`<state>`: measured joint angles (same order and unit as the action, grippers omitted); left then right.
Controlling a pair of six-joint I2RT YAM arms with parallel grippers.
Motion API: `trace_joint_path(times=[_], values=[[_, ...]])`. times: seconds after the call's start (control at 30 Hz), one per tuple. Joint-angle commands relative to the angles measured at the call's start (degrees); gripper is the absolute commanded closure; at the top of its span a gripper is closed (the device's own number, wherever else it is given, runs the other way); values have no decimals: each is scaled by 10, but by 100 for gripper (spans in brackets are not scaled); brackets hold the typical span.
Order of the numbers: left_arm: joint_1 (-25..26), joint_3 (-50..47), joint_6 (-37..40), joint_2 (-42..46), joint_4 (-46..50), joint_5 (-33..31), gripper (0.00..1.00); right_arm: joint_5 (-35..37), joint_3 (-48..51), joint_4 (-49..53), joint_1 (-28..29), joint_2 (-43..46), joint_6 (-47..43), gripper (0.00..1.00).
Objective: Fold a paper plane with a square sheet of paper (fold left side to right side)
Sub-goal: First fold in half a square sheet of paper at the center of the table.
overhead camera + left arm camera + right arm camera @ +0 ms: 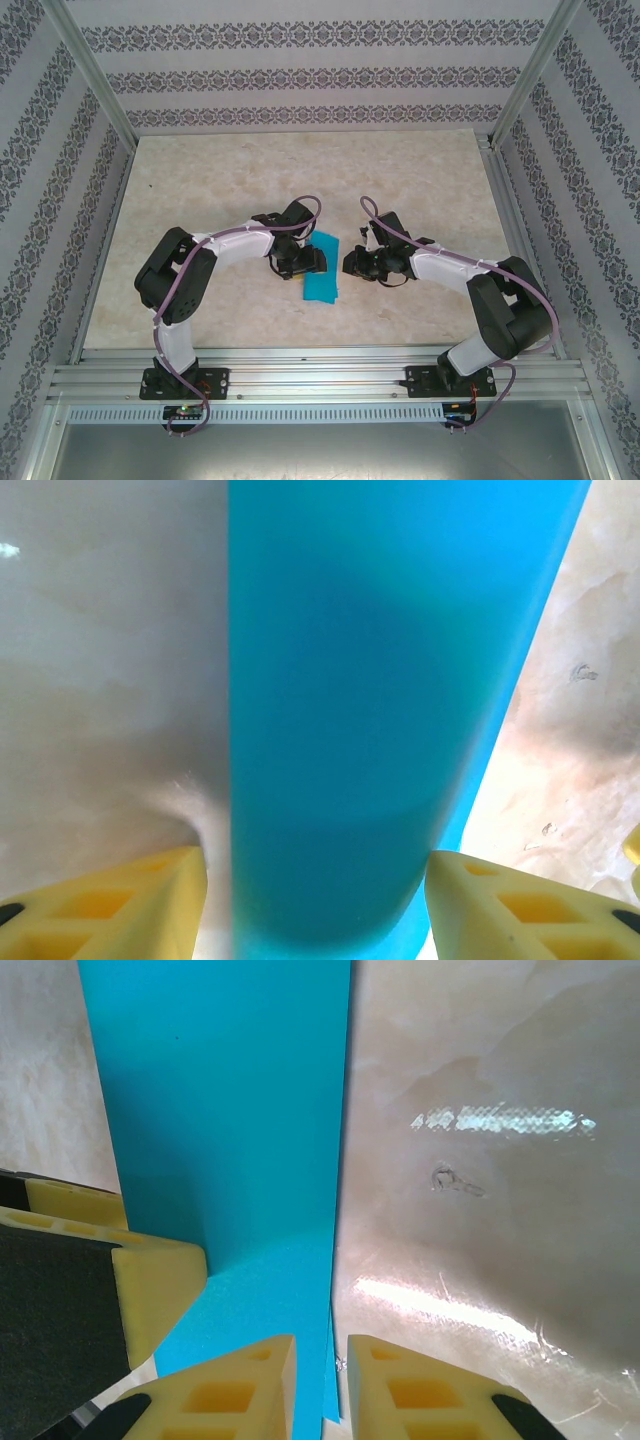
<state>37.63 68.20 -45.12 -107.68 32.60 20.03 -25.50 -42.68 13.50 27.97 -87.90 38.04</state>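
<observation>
Sheet [322,280], folded to a narrow strip, lies mid-table [200,200] btwn both grippers. R gripper [320,1385]: jaws nearly closed, at the strip's long edge. L gripper [315,910]: jaws approx half apart, straddling the strip w/ a yellow finger [110,905] each side, not clamping it.

You have a pale, marbled table [300,180] with a glossy top; walls [300,40] papered in grey patterned bands close it in at the back and both sides; aluminium rails [300,365] run along its near edge; a small dark scuff [452,1178] sits just below a streak of glare [500,1118].
</observation>
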Motion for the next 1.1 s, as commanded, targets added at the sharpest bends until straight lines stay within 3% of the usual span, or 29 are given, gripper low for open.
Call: trace_joint_path(times=[0.0,0.23,0.53,1.07], values=[[0,11,-7,6,-23,-14,39,4,5,0,-6,17,5,79],[-17,8,-12,27,-22,-16,45,5,6,2,-7,18,5,79],[-18,13,6,40,5,-13,43,4,5,3,-7,17,5,79],[-26,15,4,6,-9,-15,47,-1,11,-2,-6,19,7,79]])
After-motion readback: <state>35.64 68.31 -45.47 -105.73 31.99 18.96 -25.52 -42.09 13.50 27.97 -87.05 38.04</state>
